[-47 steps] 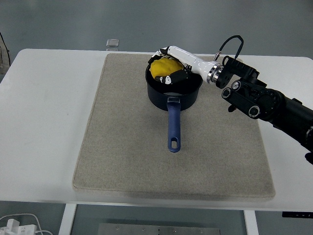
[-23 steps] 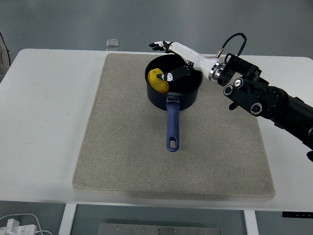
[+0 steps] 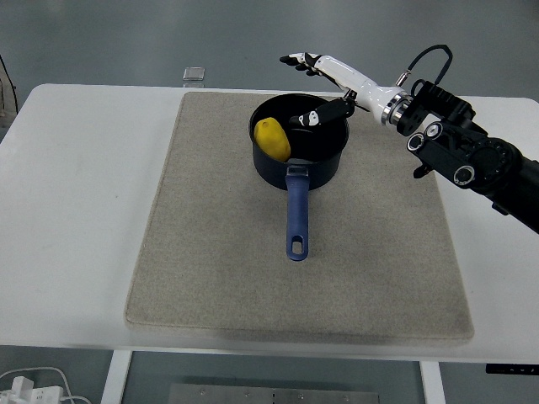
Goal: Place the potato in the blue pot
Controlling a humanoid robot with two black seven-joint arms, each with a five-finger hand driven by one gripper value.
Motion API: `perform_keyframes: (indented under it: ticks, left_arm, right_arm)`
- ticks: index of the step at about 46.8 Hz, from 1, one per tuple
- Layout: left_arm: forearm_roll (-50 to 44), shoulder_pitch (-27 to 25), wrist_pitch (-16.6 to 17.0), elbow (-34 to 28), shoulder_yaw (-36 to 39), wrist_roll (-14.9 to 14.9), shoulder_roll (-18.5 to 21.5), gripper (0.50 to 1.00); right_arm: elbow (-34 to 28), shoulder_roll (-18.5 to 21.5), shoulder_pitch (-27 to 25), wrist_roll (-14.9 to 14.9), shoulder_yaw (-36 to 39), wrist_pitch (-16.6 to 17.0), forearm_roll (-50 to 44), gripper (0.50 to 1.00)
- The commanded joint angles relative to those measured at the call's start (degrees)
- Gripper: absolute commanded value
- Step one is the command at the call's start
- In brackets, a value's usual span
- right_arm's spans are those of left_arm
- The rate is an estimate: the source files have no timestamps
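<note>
Released a moment ago and now resting alone inside the blue pot [image 3: 299, 158] on the mat [image 3: 219, 252]: potato [image 3: 273, 139] delivered, right hand [image 3: 324, 84] lifted clear above the rim, fingers [image 3: 296, 60] spread, holding nothing, task apparently done.

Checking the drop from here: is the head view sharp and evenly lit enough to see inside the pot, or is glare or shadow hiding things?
Head view: sharp, no motion blur on the right robot hand. Lighting is soft and even, with only faint shadows on the mat. The blue pot is dark inside, yet the potato stands out clearly against it. No strong glare on the white table.
</note>
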Motion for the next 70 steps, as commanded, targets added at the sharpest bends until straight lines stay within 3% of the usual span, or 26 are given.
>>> perform_keyframes:
  ticks: [1,13,26,35,44,52,60,70]
  left_arm:
    - [0.0,0.0,0.0,0.0,0.0,0.0,0.0,0.999]
    - [0.0,0.0,0.0,0.0,0.0,0.0,0.0,0.999]
    - [0.0,0.0,0.0,0.0,0.0,0.0,0.0,0.999]
    - [0.0,0.0,0.0,0.0,0.0,0.0,0.0,0.999]
    - [0.0,0.0,0.0,0.0,0.0,0.0,0.0,0.999]
    - [0.0,0.0,0.0,0.0,0.0,0.0,0.0,0.999]
    - [0.0,0.0,0.1,0.0,0.0,0.0,0.0,0.999]
    - [0.0,0.0,0.0,0.0,0.0,0.0,0.0,0.999]
  right_arm:
    - [0.0,-1.5,0.4,-0.1,0.3,0.1,1.1,0.915]
    - [0.0,-6.4,0.6,-0.1,0.3,2.7,7.3,0.915]
    - [-0.2,-10.3,0.2,-0.4,0.2,5.8,21.7,0.917]
    - [-0.5,-11.0,-0.7,-6.9,0.5,5.7,36.8,0.915]
    - [-0.7,-11.6,-0.6,-10.2,0.5,5.5,51.0,0.917]
    - [-1.2,-11.9,-0.9,-11.4,3.7,5.6,53.9,0.915]
    - [-1.2,-12.1,-2.9,-16.0,12.6,5.7,53.9,0.915]
    - [-1.7,-11.6,-3.9,-16.0,17.7,4.7,54.1,0.915]
